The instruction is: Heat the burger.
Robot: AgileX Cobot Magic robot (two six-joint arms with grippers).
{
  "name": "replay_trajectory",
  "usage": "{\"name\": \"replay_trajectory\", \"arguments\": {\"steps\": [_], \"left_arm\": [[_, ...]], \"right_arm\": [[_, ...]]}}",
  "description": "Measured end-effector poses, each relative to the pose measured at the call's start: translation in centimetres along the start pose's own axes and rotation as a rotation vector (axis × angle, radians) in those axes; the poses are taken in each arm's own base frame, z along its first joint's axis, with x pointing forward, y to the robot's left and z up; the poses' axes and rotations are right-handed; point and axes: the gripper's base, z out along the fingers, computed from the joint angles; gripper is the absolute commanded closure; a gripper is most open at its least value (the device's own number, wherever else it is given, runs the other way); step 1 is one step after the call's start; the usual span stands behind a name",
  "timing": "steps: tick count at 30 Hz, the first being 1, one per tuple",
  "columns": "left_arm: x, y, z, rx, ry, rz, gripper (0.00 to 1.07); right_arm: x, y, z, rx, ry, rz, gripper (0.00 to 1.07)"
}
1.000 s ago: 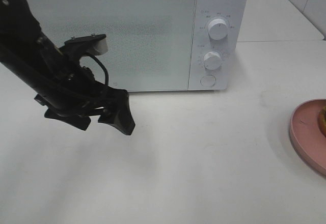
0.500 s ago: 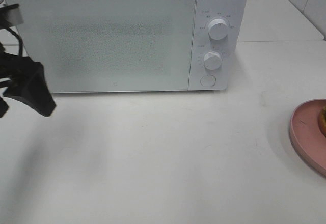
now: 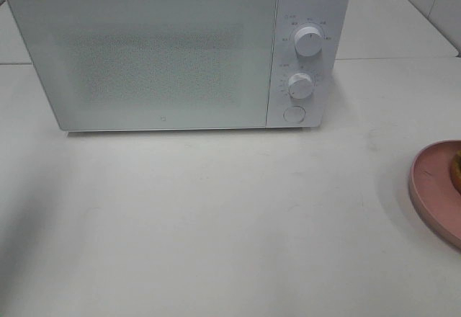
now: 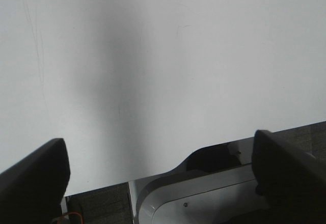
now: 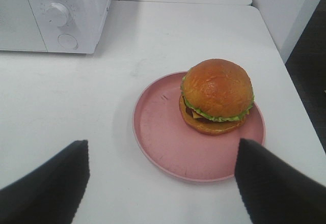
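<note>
Right wrist view, burger [image 5: 217, 95] on pink plate [image 5: 163, 142], microwave [image 3: 180, 50] print unreadable, both pincers wide.

Matte black, broad and wedge-shaped: left gripper [image 4: 163, 178] fingers [image 4: 33, 180], edges plain and unmarked. Same dull black on right gripper [image 5: 160, 186] fingers [image 5: 46, 186], flat-faced and tapering. Silver-grey rounded base housing [image 4: 204, 196] with one small screw and a dark recess, seen under the left wrist. Thin orange-red wire [image 4: 71, 216] beside it.
</note>
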Motion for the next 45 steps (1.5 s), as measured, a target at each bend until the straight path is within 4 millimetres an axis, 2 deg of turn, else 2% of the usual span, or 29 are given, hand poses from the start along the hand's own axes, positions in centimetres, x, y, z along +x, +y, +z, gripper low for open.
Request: {"name": "replay_trajectory", "arguments": {"steps": [2,3,4,9,11,15,16,23,24,25,30,35,39,41,44,45], "left_arm": [[0.6,-0.2,-0.4,-0.001,-0.014,0.004,0.17],[1.8,-0.4,-0.9,-0.006,-0.037,0.012,0.17],[1.8,-0.4,-0.9,-0.006,-0.037,0.012,0.17],[5.3,-0.7,-1.7,-0.038,-0.097,0.036,0.17],[5.8,-0.8,-1.7,-0.044,-0.113,0.039,0.17],[8.1,-0.7,-1.2,-0.063,-0.175,0.046,0.17],[8.1,-0.7,-1.2,-0.063,-0.175,0.046,0.17],[11.8,-0.6,0.3,-0.083,-0.288,0.053,0.17],[11.8,-0.6,0.3,-0.083,-0.288,0.053,0.17],[12.6,-0.7,0.2,-0.087,-0.317,0.06,0.17],[14.1,-1.1,-0.9,-0.096,-0.42,0.083,0.17],[16.6,-1.6,-1.7,-0.108,-0.551,0.118,0.17],[17.9,-1.8,-2.2,-0.115,-0.627,0.137,0.17],[19.3,-2.1,-2.7,-0.123,-0.722,0.16,0.17],[19.7,-2.2,-2.8,-0.125,-0.747,0.166,0.17],[20.4,-2.3,-3.0,-0.129,-0.79,0.176,0.17]], "right_arm": [[0.0,0.0,0.0,0.0,0.0,0.0,0.31],[0.0,0.0,0.0,0.0,0.0,0.0,0.31],[0.0,0.0,0.0,0.0,0.0,0.0,0.31],[0.0,0.0,0.0,0.0,0.0,-0.001,0.31],[0.0,0.0,0.0,0.0,0.0,-0.001,0.31],[0.0,0.0,0.0,0.0,0.0,-0.001,0.31],[0.0,0.0,0.0,0.0,0.0,-0.001,0.31],[0.0,0.0,0.0,0.0,0.0,-0.001,0.31],[0.0,0.0,0.0,0.0,0.0,-0.001,0.31],[0.0,0.0,0.0,0.0,0.0,-0.001,0.31],[0.0,0.0,0.0,0.0,0.0,-0.001,0.31],[0.0,0.0,0.0,0.0,0.0,-0.001,0.31],[0.0,0.0,0.0,0.0,0.0,-0.001,0.31],[0.0,0.0,0.0,0.0,0.0,-0.001,0.31],[0.0,0.0,0.0,0.0,0.0,-0.001,0.31],[0.0,0.0,0.0,0.0,0.0,-0.001,0.31]]}}
